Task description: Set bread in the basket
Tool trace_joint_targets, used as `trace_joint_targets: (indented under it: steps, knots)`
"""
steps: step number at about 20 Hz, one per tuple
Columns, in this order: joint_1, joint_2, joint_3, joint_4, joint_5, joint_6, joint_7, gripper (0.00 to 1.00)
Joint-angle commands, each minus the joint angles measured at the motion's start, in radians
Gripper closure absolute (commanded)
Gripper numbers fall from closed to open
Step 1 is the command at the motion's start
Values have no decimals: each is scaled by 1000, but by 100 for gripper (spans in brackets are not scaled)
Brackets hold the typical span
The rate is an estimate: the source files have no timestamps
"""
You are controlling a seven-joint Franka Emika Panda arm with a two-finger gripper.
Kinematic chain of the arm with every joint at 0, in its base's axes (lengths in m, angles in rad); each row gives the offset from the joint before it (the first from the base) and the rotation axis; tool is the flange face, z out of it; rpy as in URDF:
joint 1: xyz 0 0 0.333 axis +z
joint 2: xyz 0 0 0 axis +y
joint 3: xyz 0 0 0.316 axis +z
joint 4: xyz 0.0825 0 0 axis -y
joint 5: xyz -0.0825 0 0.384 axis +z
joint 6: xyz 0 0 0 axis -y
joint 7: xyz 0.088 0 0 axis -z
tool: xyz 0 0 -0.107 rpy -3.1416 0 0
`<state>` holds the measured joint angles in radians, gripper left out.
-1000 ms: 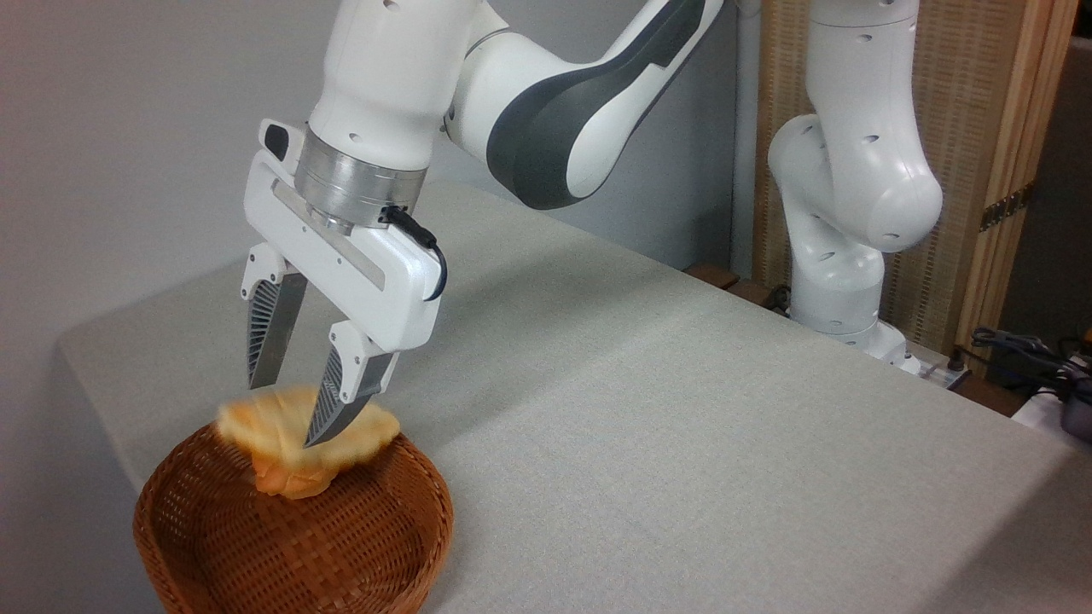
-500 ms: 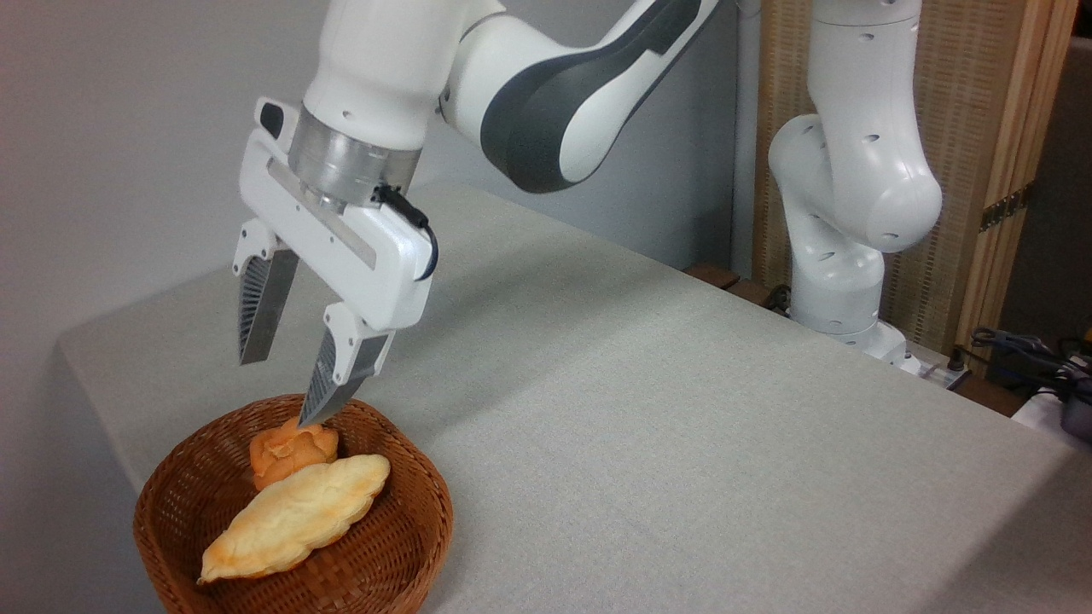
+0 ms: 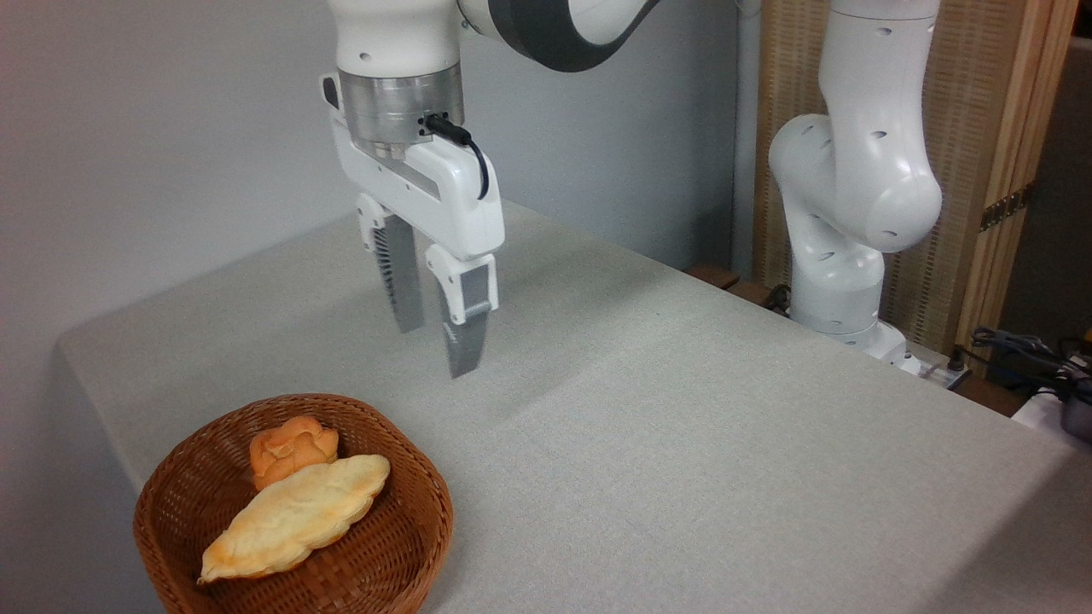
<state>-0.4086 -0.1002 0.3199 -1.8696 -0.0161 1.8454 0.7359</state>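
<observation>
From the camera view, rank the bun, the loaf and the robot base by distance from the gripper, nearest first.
Measured from the gripper, which hangs empty over the table:
1. Bun, below-left, at the basket's back.
2. Loaf, below-left, lying in front of the bun.
3. Robot base, far right at the table's edge.

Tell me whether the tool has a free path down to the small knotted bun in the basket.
Probably yes. The tool hangs open above the table, up and right of the basket. Nothing stands between. The bun shows on top, though the long bread lies against its front side.
</observation>
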Motion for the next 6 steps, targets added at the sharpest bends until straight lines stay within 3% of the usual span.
trace_joint_targets:
  steps: [1,3,6]
  knots:
    - [-9,8,-18,15,68,-66,-16,0]
    - [-10,8,-21,13,85,-66,-21,0]
    - [-9,14,-13,29,70,-54,-32,0]
